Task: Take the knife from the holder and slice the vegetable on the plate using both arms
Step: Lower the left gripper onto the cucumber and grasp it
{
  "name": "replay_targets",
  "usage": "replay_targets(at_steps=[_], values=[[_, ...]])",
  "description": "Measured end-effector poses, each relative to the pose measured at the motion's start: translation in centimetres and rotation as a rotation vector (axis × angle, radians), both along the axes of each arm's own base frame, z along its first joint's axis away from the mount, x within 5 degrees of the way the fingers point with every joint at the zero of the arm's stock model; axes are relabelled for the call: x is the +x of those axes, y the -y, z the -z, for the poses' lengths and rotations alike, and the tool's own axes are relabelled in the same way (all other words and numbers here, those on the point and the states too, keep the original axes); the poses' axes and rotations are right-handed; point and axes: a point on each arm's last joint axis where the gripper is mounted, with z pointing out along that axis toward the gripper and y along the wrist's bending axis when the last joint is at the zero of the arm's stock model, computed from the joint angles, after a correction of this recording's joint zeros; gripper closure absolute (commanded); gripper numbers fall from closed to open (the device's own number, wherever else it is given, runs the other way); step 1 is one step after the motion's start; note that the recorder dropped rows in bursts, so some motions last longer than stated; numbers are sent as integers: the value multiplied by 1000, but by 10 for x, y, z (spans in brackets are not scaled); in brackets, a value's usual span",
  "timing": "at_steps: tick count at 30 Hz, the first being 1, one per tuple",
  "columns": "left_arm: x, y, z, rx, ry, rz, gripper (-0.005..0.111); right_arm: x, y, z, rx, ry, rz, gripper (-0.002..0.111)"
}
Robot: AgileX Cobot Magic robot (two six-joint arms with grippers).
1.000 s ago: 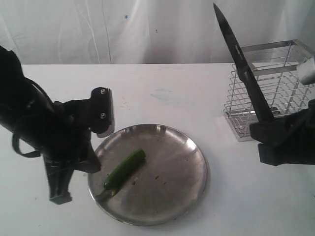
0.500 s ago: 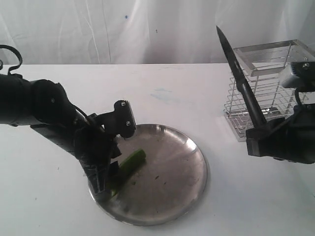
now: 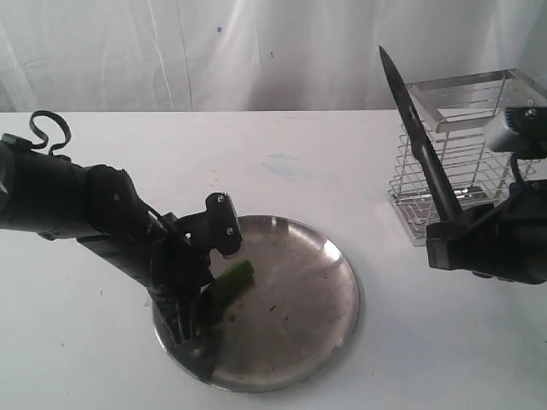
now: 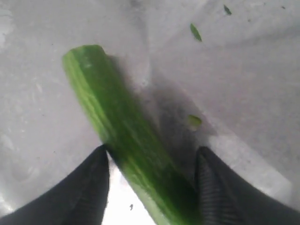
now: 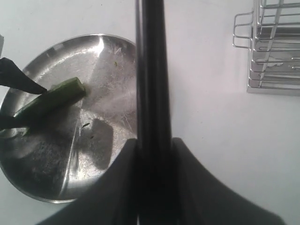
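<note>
White bench (image 3: 256, 141), round steel plate (image 3: 299, 299) lying flat at its middle, chrome wire holder (image 3: 483, 158) standing upright at the right, well apart from the plate, faint bluish smudge (image 3: 286, 164) behind the plate.

lighting and picture quality, three views
soft, even, bright light on the white table (image 3: 299, 145); pale glare streaks across the plate (image 5: 101, 51); a diffuse dark shadow beside the vegetable (image 4: 122, 136), seen close and slightly soft; the knife (image 5: 152, 93) an out-of-focus black band near the right wrist lens; exterior view grainy, with crushed blacks.
</note>
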Motion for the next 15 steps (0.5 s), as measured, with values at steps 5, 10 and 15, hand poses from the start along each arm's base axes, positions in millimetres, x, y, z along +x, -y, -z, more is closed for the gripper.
replay_targets(at_steps=[5, 10, 15], values=[[3, -1, -1, 25, 33, 28, 107, 0, 0, 0, 0, -2, -1, 108], [17, 5, -18, 23, 94, 38, 107, -1, 0, 1, 0, -12, -8, 108], [29, 11, -8, 23, 91, 18, 107, 2, -5, 17, -13, -137, -47, 108]])
